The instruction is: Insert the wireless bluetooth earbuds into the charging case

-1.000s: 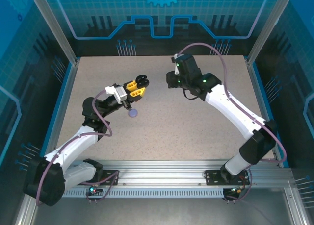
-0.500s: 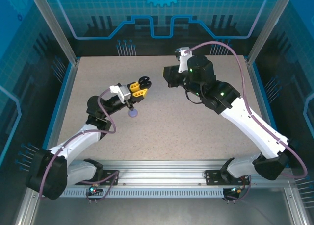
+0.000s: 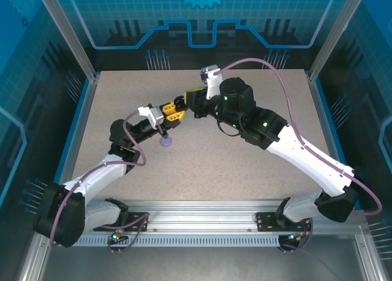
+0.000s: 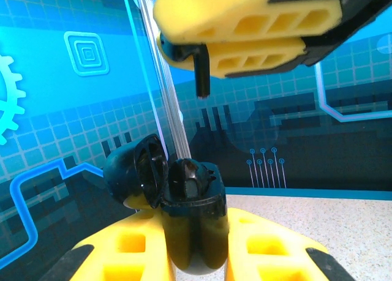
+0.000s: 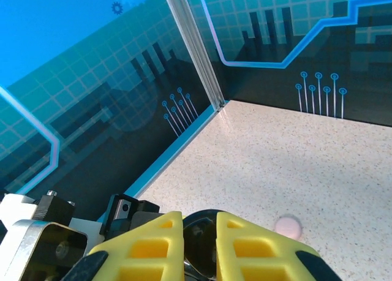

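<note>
Top external view: the speckled beige table (image 3: pixel 245 164) sits inside walls printed with blue grid, circuit lines and a gear outline, and none of it is lettering. Left of centre, the left hand (image 3: pixel 176 109) with yellow fingers is clenched on a black charging case (image 3: pixel 179 101), raised above the table. The right hand (image 3: pixel 191 100) comes in from the right and meets it tip to tip. Its arm crosses the middle of the frame. A lavender round case (image 3: pixel 165 141) lies on the table just below the left hand.

Left wrist view: this shows the detail that the overhead view hides. At the bottom centre the left hand (image 4: pixel 195 247) grasps the black charging case (image 4: pixel 193 232) upright, with its lid swung open to the left. At the top, the right hand (image 4: pixel 177 39) pinches a black stemmed earbud (image 4: pixel 201 73), stem pointing down, above the open case and apart from it. An aluminium post (image 4: pixel 165 85) slants behind them.

Right wrist view: at the bottom, the right hand (image 5: pixel 200 223) is closed around a dark glossy shape (image 5: pixel 201 247); I cannot tell whether it is earbud or case. A pale pink round thing (image 5: pixel 288 227) lies on the table just right of the fingers.
</note>
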Controlling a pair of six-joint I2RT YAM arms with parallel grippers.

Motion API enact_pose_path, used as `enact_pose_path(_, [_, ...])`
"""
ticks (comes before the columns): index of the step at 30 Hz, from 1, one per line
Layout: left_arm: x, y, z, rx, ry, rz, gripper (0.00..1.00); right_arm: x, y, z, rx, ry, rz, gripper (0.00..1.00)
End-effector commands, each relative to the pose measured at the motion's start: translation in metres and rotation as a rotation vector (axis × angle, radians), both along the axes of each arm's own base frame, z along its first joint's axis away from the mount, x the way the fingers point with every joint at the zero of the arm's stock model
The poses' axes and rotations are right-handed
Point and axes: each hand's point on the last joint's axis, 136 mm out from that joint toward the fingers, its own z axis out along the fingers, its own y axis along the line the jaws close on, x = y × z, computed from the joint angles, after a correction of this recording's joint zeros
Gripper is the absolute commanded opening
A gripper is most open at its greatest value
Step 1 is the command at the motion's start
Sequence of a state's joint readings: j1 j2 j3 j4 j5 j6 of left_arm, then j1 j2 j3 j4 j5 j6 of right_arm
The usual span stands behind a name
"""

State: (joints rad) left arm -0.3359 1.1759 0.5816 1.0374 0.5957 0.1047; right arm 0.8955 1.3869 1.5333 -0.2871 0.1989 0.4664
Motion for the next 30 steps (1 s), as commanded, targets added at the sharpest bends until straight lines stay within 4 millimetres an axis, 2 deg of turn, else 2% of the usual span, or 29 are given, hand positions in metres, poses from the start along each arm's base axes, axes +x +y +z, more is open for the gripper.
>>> enact_pose_path(1, [-0.005,-0.002,0.011,-0.015,-0.048,-0.011,0.00,-0.001,0.005,0.006,0.044,-0.038,0.001,0.15])
enact_pose_path(17, [-0.005,-0.001,0.015,-0.019,-0.055,-0.012,0.00,-0.005,0.020,-0.010,0.075,-0.006,0.025,0.14])
enact_pose_path(30, [-0.006,0.000,0.021,-0.027,-0.064,-0.010,0.00,-0.003,0.017,-0.035,0.082,0.042,-0.002,0.12])
